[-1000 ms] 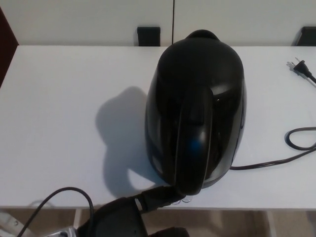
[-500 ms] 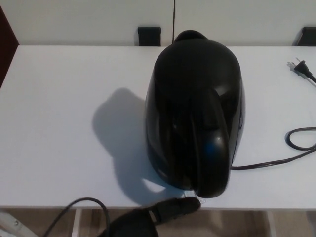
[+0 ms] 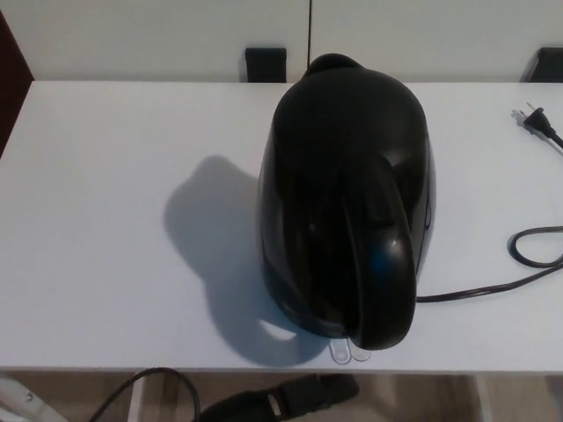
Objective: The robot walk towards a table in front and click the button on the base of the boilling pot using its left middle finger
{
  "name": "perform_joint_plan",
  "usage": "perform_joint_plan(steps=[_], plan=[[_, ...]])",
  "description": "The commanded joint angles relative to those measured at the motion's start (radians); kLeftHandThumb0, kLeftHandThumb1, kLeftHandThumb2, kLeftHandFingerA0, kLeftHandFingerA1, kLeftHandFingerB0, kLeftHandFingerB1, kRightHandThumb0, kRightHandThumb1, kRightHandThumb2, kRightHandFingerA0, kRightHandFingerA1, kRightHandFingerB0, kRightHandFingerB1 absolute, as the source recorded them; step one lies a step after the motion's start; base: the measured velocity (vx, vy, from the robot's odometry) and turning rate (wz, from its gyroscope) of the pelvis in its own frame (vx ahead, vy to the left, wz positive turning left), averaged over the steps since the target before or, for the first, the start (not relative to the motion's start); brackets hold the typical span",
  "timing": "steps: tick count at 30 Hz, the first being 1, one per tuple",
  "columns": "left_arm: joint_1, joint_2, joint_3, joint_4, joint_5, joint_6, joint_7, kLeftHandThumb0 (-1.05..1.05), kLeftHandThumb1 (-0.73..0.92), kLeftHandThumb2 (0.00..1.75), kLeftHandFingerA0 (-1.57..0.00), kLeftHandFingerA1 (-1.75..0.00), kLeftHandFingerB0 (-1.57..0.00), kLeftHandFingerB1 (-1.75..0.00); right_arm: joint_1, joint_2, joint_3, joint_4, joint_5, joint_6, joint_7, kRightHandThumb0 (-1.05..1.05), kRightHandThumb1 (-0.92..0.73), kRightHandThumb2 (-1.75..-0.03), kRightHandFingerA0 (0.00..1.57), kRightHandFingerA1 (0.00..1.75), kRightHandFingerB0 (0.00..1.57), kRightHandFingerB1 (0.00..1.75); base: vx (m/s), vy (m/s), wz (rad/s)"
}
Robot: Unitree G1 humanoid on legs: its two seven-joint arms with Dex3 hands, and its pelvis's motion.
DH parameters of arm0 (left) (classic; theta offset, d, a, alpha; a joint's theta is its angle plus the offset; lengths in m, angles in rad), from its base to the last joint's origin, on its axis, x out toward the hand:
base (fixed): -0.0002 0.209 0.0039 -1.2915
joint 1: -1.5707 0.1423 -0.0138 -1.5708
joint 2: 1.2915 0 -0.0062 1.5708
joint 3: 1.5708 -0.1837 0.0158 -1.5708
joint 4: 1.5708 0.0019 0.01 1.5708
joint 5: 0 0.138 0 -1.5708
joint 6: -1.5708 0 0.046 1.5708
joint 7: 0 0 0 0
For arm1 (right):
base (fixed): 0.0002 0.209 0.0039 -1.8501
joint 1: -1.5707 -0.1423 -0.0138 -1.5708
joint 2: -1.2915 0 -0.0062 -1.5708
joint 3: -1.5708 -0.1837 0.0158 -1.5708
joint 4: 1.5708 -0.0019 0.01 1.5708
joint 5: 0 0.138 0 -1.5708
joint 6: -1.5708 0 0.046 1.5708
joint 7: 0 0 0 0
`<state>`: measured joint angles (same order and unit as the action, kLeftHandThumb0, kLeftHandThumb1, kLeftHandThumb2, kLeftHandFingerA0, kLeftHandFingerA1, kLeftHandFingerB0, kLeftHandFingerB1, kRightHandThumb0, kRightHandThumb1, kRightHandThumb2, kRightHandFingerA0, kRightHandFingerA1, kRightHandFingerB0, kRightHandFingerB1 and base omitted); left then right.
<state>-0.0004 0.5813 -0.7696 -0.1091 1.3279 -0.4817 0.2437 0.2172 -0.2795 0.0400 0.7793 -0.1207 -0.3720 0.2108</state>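
I have the kettle (image 3: 345, 202) standing in the middle of the white table (image 3: 106, 220), its clear switch tab (image 3: 345, 352) poking out at the near edge under the handle. My left hand (image 3: 295, 396) hangs just below that edge with one finger stretched toward the tab, not touching; it has already been at the tab and is now drawing back down and away. The lid is shut, so I cannot tell what the kettle holds.

Kettle (image 3: 343, 202): glossy black plastic, smooth, with soft reflections on its body and handle. Surface (image 3: 106, 220): smooth, matt white. Cord (image 3: 519, 264): black with a dull rubbery look; button tab (image 3: 349, 352): clear plastic.
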Motion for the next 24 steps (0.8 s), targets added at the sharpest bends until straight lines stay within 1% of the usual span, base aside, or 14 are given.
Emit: perform_joint_plan(steps=[1, 3, 4, 5, 7, 9, 11, 13, 15, 17, 20, 21, 23, 24], plan=[[0.043, 0.046, 0.028, -0.052, -0.021, -0.006, -0.001, -0.84, 0.82, 0.66, -0.25, -0.35, -0.22, -0.33, 0.002, -0.005, -0.004, 0.002, 0.000, 0.018, -0.012, -0.15, -0.60, -0.57, 0.67, 0.60, 0.62, 0.45, 0.00, 0.000, 0.00], [0.047, 0.046, 0.032, -0.056, -0.021, -0.008, -0.004, -0.84, 0.82, 0.66, -0.25, -0.35, -0.22, -0.33, 0.002, -0.005, -0.004, 0.001, 0.000, 0.019, -0.013, -0.15, -0.60, -0.57, 0.67, 0.60, 0.62, 0.45, 0.00, 0.000, 0.00], [0.068, 0.063, 0.035, -0.063, -0.021, -0.018, 0.032, -0.83, 0.82, 0.66, -0.30, -0.33, -0.27, -0.33, -0.003, -0.004, -0.001, 0.005, -0.005, 0.021, -0.017, -0.08, -0.62, -0.58, 0.73, 0.63, 0.62, 0.45, 0.00, 0.000, 0.00], [0.115, 0.099, 0.040, -0.079, -0.025, -0.031, 0.064, -0.84, 0.86, 0.67, -0.25, -0.33, -0.22, -0.33, -0.008, -0.003, 0.006, 0.013, -0.014, 0.021, -0.023, -0.10, -0.62, -0.58, 0.72, 0.60, 0.62, 0.45, 0.00, 0.000, 0.00], [0.140, 0.114, 0.043, -0.091, -0.028, -0.027, 0.030, -0.84, 0.86, 0.67, -0.25, -0.33, -0.22, -0.33, -0.007, -0.004, 0.009, 0.017, -0.017, 0.015, -0.025, -0.10, -0.62, -0.58, 0.72, 0.60, 0.62, 0.45, 0.00, 0.000, 0.00], [0.204, 0.128, 0.046, -0.042, -0.129, -0.042, -0.029, -0.83, 0.84, 0.66, -0.26, -0.32, -0.24, -0.32, -0.003, -0.001, 0.018, 0.022, -0.027, 0.024, -0.034, -0.10, -0.63, -0.58, 0.73, 0.58, 0.63, 0.44, 0.00, 0.000, 0.00], [0.251, 0.125, 0.050, 0.004, -0.194, -0.034, -0.081, -0.82, 0.84, 0.66, -0.26, -0.31, -0.22, -0.30, 0.013, -0.001, 0.021, 0.019, -0.025, 0.026, -0.034, -0.09, -0.62, -0.58, 0.70, 0.57, 0.63, 0.44, 0.00, 0.000, 0.00], [0.274, 0.118, 0.059, 0.052, -0.240, -0.025, -0.126, -0.82, 0.85, 0.66, -0.26, -0.30, -0.23, -0.30, 0.017, -0.003, 0.025, 0.019, -0.026, 0.029, -0.035, -0.09, -0.63, -0.58, 0.67, 0.54, 0.61, 0.44, 0.00, 0.000, 0.00], [0.277, 0.115, 0.064, 0.057, -0.245, -0.027, -0.134, -0.82, 0.85, 0.66, -0.26, -0.30, -0.23, -0.30, 0.018, -0.003, 0.026, 0.019, -0.026, 0.030, -0.036, -0.09, -0.63, -0.58, 0.67, 0.54, 0.61, 0.44, 0.00, 0.000, 0.00], [0.299, 0.083, 0.103, 0.256, -0.355, -0.005, -0.139, -0.77, 0.83, 0.65, -0.27, -0.31, -0.24, -0.29, 0.015, -0.011, 0.032, 0.043, -0.036, 0.006, -0.040, -0.10, -0.63, -0.58, 0.67, 0.55, 0.62, 0.44, 0.00, 0.000, 0.00], [0.305, 0.054, 0.131, 0.334, -0.395, -0.007, -0.141, -0.74, 0.82, 0.65, -0.27, -0.31, -0.23, -0.29, 0.017, -0.017, 0.034, 0.055, -0.040, -0.006, -0.044, -0.10, -0.62, -0.58, 0.68, 0.55, 0.63, 0.45, 0.00, 0.000, 0.00], [0.305, 0.023, 0.193, 0.451, -0.490, 0.001, -0.134, -0.73, 0.84, 0.65, -0.27, -0.32, -0.22, -0.29, 0.011, -0.015, 0.032, 0.061, -0.040, -0.001, -0.050, -0.09, -0.62, -0.58, 0.66, 0.55, 0.63, 0.45, 0.00, 0.000, 0.00], [0.294, -0.003, 0.255, 0.565, -0.580, -0.002, -0.135, -0.72, 0.83, 0.66, -0.28, -0.33, -0.22, -0.29, -0.002, -0.006, 0.028, 0.077, -0.038, -0.003, -0.062, -0.09, -0.62, -0.58, 0.66, 0.56, 0.63, 0.45, 0.00, 0.000, 0.00], [0.293, -0.024, 0.311, 0.612, -0.665, 0.025, -0.191, -0.73, 0.85, 0.65, -0.22, -0.34, -0.16, -0.28, -0.006, 0.001, 0.023, 0.087, -0.034, -0.010, -0.070, -0.09, -0.62, -0.58, 0.66, 0.57, 0.61, 0.44, 0.00, 0.000, 0.00]])
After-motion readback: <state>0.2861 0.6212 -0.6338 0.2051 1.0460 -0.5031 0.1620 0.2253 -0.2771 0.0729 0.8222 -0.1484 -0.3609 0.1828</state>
